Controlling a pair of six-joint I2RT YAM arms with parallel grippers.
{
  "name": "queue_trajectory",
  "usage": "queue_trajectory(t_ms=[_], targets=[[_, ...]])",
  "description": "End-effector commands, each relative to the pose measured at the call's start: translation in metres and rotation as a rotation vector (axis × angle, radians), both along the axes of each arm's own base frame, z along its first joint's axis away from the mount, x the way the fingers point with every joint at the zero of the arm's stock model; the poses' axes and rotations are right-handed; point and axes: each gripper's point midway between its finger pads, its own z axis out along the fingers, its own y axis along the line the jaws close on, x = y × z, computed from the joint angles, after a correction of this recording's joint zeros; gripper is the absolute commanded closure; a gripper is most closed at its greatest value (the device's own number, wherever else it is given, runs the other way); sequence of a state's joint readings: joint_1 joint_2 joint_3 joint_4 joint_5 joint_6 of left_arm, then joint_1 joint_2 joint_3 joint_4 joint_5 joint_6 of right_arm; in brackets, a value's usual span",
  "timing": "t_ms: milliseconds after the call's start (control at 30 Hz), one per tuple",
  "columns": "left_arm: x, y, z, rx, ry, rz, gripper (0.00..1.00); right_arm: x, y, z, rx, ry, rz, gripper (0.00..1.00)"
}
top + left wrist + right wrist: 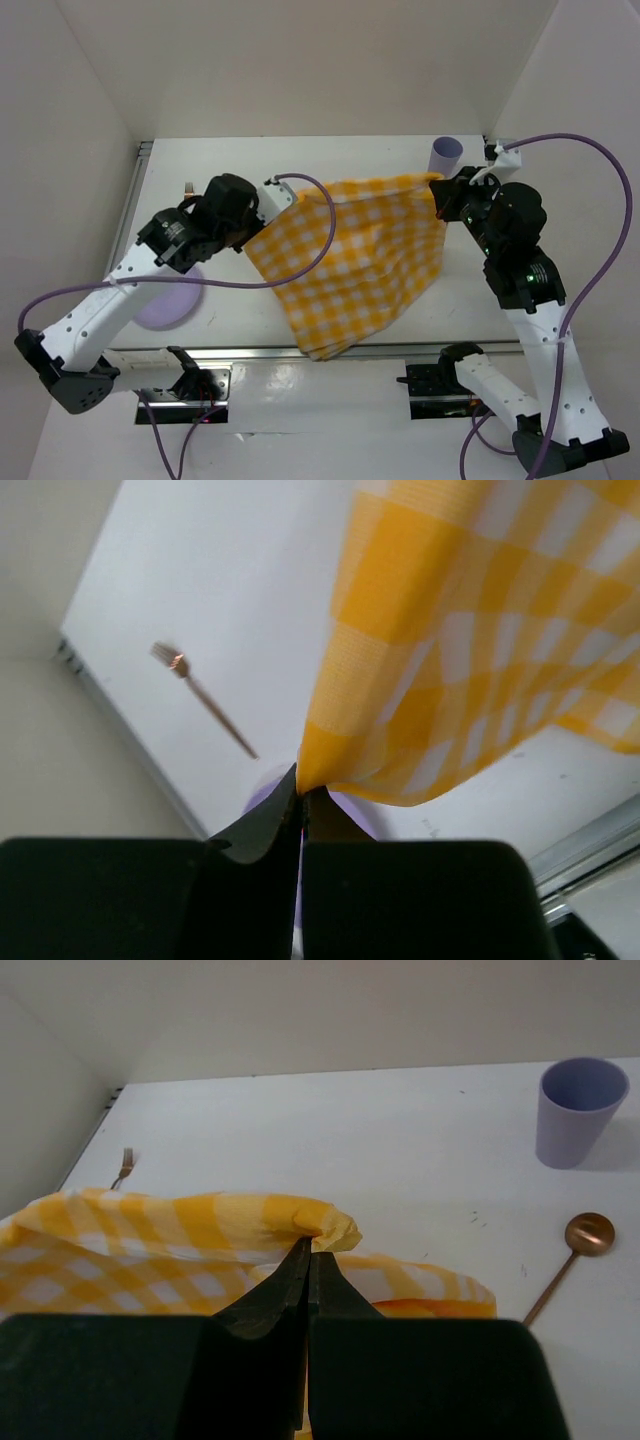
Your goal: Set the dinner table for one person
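Stretching between the two pincers, the checked cloth [350, 260] has its held edge running left to right above the dinner table [300, 160], and the coming move turns on that line. The left gripper [300, 798] is closed tight on one corner, with nothing but fabric between its jaws. The right gripper [310, 1252] is pinched just as hard on the opposite corner, a fold bunched at its tips. In the top view the right-hand corner sits a little farther back than the left one, so the edge is slightly skewed (worth squaring before it goes down, I judge). The rest of the cloth sags from that edge toward the near side, apparently in folded layers. The white tabletop lies below both pincers. A cup [578, 1110] and spoon [572, 1250] sit by the right corner, a fork [200, 700] and plate [168, 300] to the left. Neither arm is nearer, since each has its own end.
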State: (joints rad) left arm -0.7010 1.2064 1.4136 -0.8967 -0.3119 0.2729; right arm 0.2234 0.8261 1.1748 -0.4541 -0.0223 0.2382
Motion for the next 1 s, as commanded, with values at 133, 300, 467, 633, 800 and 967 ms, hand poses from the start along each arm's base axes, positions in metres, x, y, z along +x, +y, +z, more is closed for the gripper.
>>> queue_trajectory(t_ms=[133,300,467,633,800,967], targets=[[-0.016,0.072,0.107,0.090,-0.201,0.130,1.00,-0.035,0.014,0.070,0.022,-0.151,0.129,1.00],[-0.042,0.096,0.140,0.054,-0.232,0.173,1.00,-0.055,0.016,0.073,0.055,-0.142,0.156,1.00],[-0.052,0.106,0.151,0.031,-0.240,0.197,1.00,-0.077,0.015,0.088,0.067,-0.162,0.177,1.00],[-0.043,0.100,0.153,0.008,-0.232,0.200,1.00,-0.074,0.021,0.091,0.102,-0.174,0.197,1.00],[-0.010,0.086,0.158,0.029,-0.267,0.207,1.00,-0.031,0.026,0.074,0.122,-0.150,0.168,1.00],[0.062,0.097,0.125,0.030,-0.179,0.299,1.00,0.046,0.035,0.053,0.114,-0.105,0.118,1.00]])
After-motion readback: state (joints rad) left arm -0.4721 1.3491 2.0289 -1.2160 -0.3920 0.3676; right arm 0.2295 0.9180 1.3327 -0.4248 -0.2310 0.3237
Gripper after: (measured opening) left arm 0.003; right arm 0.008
